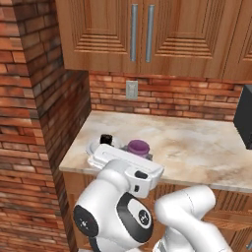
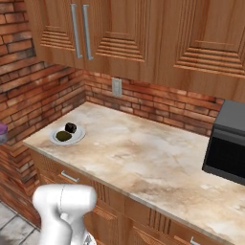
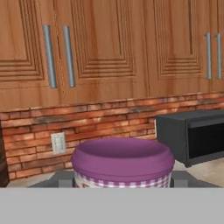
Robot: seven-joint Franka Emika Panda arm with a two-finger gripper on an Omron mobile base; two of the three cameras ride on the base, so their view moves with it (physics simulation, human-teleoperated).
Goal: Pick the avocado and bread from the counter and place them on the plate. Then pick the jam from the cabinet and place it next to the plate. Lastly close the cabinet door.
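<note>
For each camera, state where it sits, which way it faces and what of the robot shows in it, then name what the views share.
Left base view: behind the arm, facing the counter corner; white arm low, purple-lidded jar above the hand.
Right base view: behind-right, facing the plate and microwave; white arm at lower left.
Hand view: on the hand, facing closed cabinets; the jar before it.
Shared: counter, brick wall, wall outlet.

Jam jar in the gripper, plate loaded on the counter

We see the purple-lidded jam jar [image 3: 122, 162], upright, gingham band under its lid, between the gripper [image 1: 129, 153] fingers near the plate [image 2: 78, 136]. That white plate sits at the left end of the beige counter [image 2: 143, 153], bearing two small dark items: a greenish avocado [image 2: 63, 136] and a darker bread piece [image 2: 71, 127].
</note>
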